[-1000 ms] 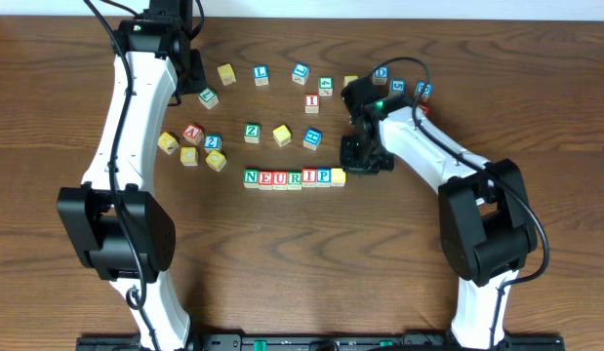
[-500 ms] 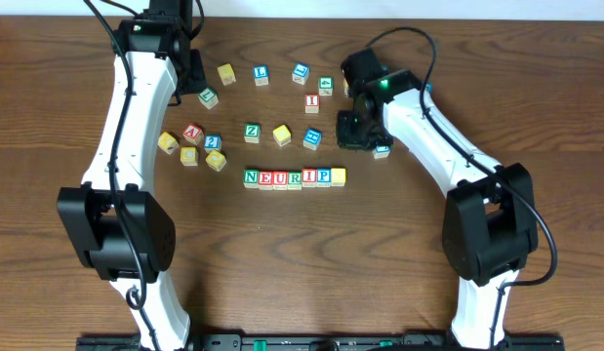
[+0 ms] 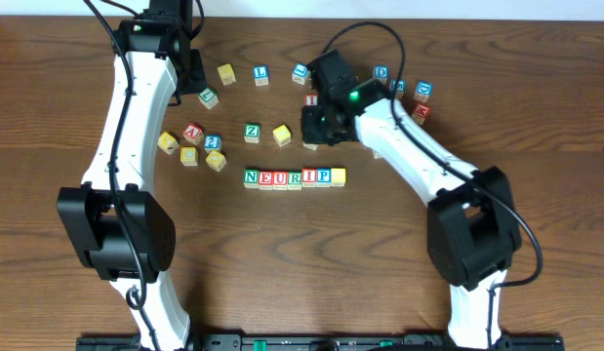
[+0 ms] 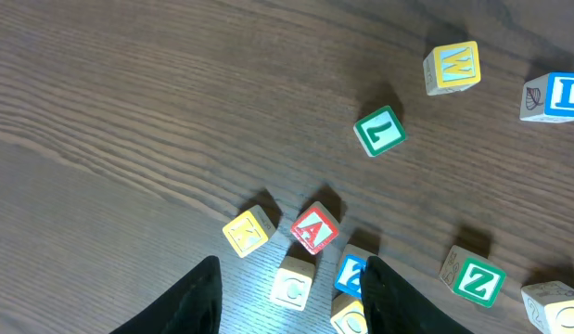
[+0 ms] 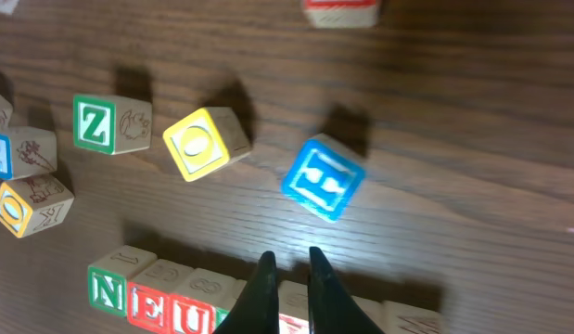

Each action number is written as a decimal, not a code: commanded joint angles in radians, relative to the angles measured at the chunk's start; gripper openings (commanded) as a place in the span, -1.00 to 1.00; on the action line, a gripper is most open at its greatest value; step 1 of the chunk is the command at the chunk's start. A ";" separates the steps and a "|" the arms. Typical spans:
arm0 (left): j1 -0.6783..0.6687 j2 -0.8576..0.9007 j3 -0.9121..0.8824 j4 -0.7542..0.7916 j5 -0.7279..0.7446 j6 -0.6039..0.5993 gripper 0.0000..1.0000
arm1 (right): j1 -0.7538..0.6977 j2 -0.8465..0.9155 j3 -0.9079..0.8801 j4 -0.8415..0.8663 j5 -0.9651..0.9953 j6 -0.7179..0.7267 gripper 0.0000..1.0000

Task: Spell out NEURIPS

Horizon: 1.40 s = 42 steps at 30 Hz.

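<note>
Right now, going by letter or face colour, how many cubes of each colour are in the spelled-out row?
Green: 2, the N cube and the R cube
Red: 3, the E cube, the U cube and the I cube
Blue: 1, the P cube
Yellow: 1, the yellow-faced cube
Total: 7

table [image 3: 399, 283]: dark brown wood grain. centre row, left to right: n cube [image 3: 252, 177] green, e cube [image 3: 266, 178] red, u cube [image 3: 280, 178] red, r cube [image 3: 295, 178] green, i cube [image 3: 309, 177] red, p cube [image 3: 324, 176] blue, end cube [image 3: 339, 176] yellow. above the row: z cube [image 3: 252, 132] green, o cube [image 3: 282, 135] yellow.
</note>
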 commanded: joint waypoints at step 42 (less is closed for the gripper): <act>0.004 -0.031 0.018 -0.006 -0.005 0.013 -0.05 | 0.080 0.112 -0.004 -0.038 0.050 0.069 -0.98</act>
